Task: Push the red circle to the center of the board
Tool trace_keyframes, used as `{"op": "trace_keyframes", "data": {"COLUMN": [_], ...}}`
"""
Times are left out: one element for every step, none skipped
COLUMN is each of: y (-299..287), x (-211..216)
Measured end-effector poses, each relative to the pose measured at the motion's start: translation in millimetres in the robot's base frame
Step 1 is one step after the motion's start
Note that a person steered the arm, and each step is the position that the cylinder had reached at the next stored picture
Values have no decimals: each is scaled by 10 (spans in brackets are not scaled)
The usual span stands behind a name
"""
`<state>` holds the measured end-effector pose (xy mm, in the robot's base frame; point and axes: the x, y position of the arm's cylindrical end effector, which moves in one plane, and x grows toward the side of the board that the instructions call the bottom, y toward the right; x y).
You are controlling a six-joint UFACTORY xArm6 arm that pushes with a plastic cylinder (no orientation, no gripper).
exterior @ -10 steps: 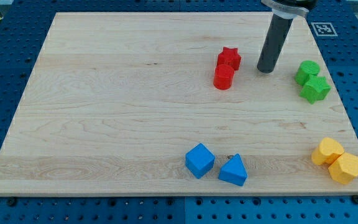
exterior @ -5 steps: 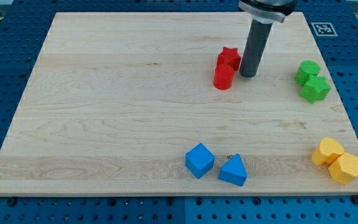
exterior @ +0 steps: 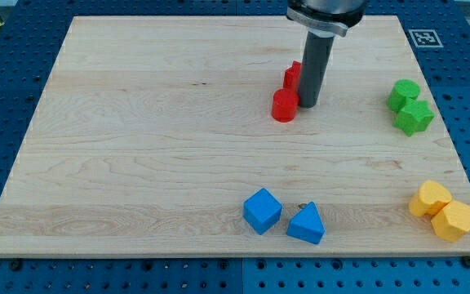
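The red circle is a short red cylinder on the wooden board, right of the board's middle and toward the view's top. My tip stands right against its right side. The dark rod rises from there and hides the right part of the red star, which sits just above the circle.
Two green blocks sit at the board's right edge. Two yellow blocks lie in the bottom right corner. A blue cube and a blue triangle rest near the bottom edge.
My tip moved left from the open area right of the red blocks and met the red circle. The circle slid a little left and down. The rod now covers the right part of the red star.
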<state>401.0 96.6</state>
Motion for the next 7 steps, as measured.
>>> {"op": "trace_keyframes", "data": {"y": [-32, -33, -159, -257, -374, -468, -468], "x": [16, 34, 34, 34, 34, 36, 92]}}
